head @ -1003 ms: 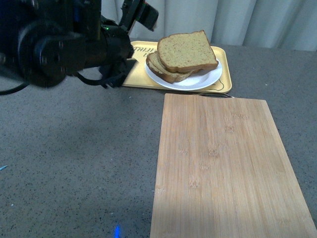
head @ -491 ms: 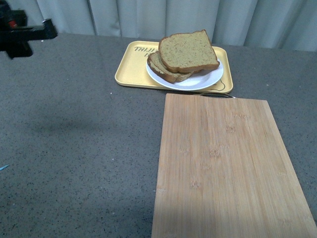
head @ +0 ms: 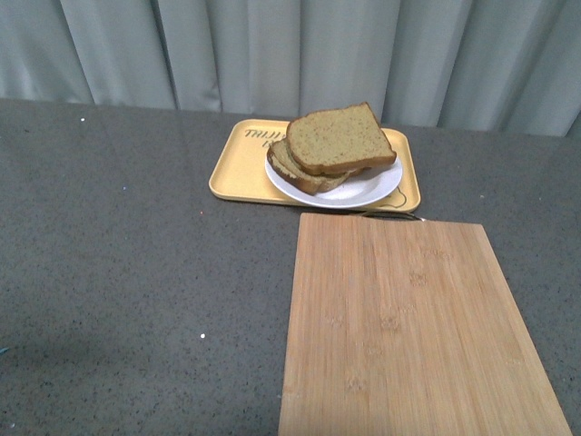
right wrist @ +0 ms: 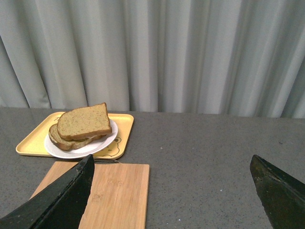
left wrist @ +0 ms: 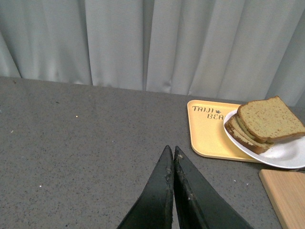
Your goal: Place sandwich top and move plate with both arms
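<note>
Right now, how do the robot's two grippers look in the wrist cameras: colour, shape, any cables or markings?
Both are plain black. The left gripper has two long jaws tapering to narrow tips, with slightly scuffed inner edges. The right gripper shows two broad, dark, wedge-shaped jaws. No cables or markings are visible, and the front view shows neither arm.

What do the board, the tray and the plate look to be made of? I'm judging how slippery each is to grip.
The board looks like bamboo or wood: pale strips with grain and knot marks, matte. The tray seems plastic or melamine: even yellow, printed lettering, rounded rim, a soft sheen. The plate appears glazed ceramic or melamine: plain white and smooth; which one cannot be told.
</note>
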Robot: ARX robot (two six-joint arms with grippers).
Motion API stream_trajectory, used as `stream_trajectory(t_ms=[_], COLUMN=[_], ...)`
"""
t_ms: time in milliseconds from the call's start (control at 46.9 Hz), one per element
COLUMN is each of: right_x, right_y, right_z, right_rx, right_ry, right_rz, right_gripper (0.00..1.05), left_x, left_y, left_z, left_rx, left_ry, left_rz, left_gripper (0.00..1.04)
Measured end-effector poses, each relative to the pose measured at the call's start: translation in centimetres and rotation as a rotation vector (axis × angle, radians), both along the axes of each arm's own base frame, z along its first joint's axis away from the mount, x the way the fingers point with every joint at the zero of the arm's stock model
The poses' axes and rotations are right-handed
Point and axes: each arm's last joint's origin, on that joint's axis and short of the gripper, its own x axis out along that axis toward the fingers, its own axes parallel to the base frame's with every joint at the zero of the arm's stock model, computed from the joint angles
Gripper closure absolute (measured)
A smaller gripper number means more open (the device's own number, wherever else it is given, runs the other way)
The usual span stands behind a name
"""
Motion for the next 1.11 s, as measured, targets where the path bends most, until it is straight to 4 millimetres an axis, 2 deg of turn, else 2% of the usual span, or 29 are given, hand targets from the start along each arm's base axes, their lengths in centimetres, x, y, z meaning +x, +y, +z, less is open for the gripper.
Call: stream_trajectory(t_ms=[213, 555, 1109], right_x=[0.0, 0.0, 0.0], right_y=[0.0, 0.0, 0.0], right_z=[0.0, 0.0, 0.0], right_rx=[0.000, 0.000, 0.000], right_ry=[0.000, 0.000, 0.000], right_rz=[0.000, 0.000, 0.000], right_gripper=[0.09, 0.09, 0.09], left_x=[-2.6, -5.2, -7.7], left_y=[1.4, 1.4, 1.4], left_z=[1.3, 1.4, 2.3], left_rx=[0.004, 0.004, 0.004], left_ry=[-0.005, -0.005, -0.035], left_rz=[0.008, 0.002, 0.002], left_gripper=[1.01, 1.01, 1.01])
